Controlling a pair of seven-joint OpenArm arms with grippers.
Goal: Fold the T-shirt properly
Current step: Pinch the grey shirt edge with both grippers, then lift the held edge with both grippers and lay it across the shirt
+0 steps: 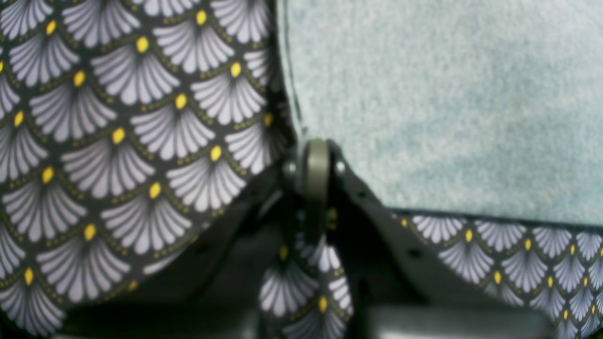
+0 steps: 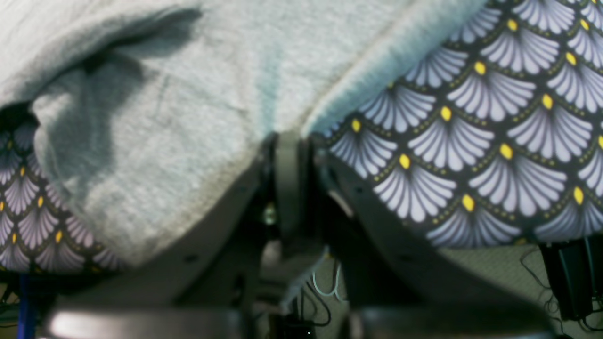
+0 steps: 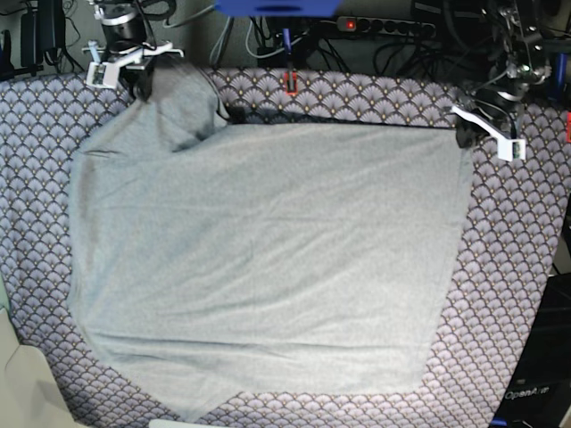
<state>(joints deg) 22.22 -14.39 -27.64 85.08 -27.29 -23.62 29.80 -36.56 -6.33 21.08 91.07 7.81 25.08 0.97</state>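
The light grey T-shirt (image 3: 268,259) lies spread almost flat over the patterned tablecloth (image 3: 522,267). At its far right corner in the base view, my left gripper (image 3: 464,135) is raised above the table. In the left wrist view the left gripper (image 1: 314,153) is shut, and the T-shirt (image 1: 447,94) corner runs into its tips. My right gripper (image 3: 140,87) is at the far left corner, where the fabric bunches. In the right wrist view the right gripper (image 2: 288,139) is closing on the T-shirt (image 2: 188,117), with folds fanning out from the pinch.
Cables and a power strip (image 3: 384,25) run behind the table's far edge. A small red clip (image 3: 290,83) sits at the far middle edge. The tablecloth (image 2: 471,141) ends near my right gripper, with floor and wires (image 2: 325,282) below.
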